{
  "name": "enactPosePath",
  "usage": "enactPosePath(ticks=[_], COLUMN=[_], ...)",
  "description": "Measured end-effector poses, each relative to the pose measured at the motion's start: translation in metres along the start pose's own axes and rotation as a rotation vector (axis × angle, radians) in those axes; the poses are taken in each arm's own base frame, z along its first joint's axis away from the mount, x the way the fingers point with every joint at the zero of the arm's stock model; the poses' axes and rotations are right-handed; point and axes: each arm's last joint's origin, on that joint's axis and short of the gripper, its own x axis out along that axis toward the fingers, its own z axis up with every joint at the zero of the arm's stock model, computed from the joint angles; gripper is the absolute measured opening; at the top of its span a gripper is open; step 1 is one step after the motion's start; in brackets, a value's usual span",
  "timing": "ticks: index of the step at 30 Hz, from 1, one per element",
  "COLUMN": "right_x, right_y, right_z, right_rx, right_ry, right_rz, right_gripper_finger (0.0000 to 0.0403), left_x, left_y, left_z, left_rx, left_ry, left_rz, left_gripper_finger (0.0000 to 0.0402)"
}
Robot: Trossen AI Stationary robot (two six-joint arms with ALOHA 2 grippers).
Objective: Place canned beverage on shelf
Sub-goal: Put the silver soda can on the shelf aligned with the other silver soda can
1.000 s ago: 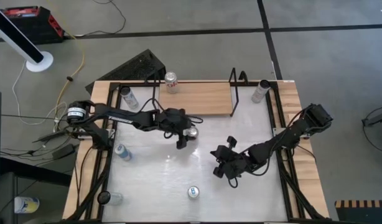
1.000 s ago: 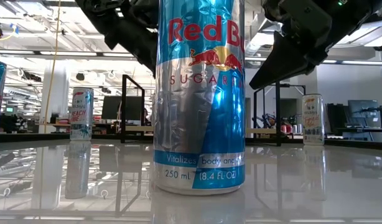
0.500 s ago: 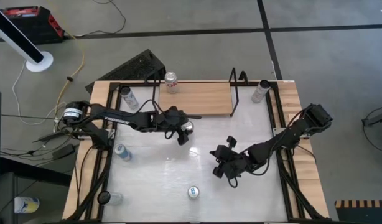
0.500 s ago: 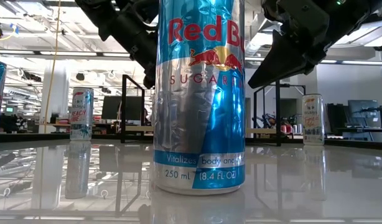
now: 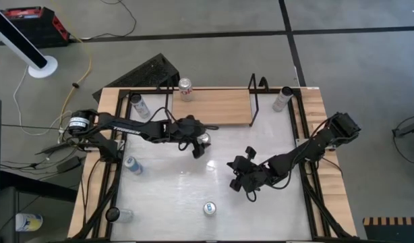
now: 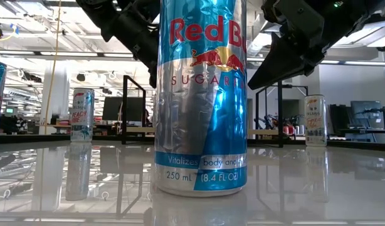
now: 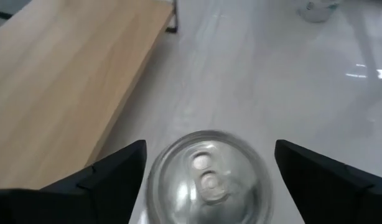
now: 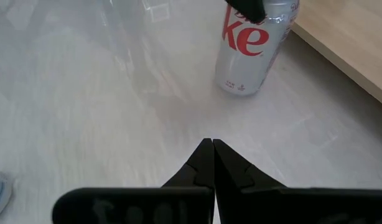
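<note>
The can in play is a silver Diet Coke can standing upright on the white surface, just below the front edge of the shelf, near the upper middle of the high view. The left end effector sits right over it with its fingers spread wide on both sides of the can's top, and the left wrist view shows the can's lid between the two dark fingers with a gap on each side, so it's open and not squeezing anything.

The shelf is a plain light-wood board with thin black rails at its ends. Only one red-and-white can is on it, at the left end, so most of the board is bare wood.

The right end effector is lower and to the right of centre, well apart from the can, with its fingers pressed together, closed on nothing. The right wrist view shows the Coke can a bit ahead, beside the shelf edge.

The surface is glossy and reflective. A Red Bull Sugarfree can stands at bottom centre and fills the low view. More cans stand around the edges: one at the upper left, one at the upper right, and a blue one on the left side.
</note>
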Motion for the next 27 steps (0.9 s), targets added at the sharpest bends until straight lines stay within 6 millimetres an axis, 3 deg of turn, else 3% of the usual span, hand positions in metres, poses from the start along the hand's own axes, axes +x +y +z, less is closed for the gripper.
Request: enactPosePath(ticks=[10,19,27], right_x=[0.000,0.001,0.001], right_y=[0.000,0.001,0.001], right_z=[0.000,-0.002,-0.002], right_rx=[0.003,0.001,0.002], right_ry=[0.003,0.009,0.009], right_rz=[0.004,0.005,0.006], right_gripper_finger=[0.0020,0.0020,0.0020], left_x=[-0.030,-0.034,-0.030], left_y=[0.002,0.007,0.022], left_z=[0.026,0.018,0.010], left_rx=[0.120,0.264,0.237], left_ry=[-0.066,-0.025,-0.051], left_rz=[-0.124,-0.125,-0.208], left_gripper_finger=[0.0343,0.0344,0.0344])
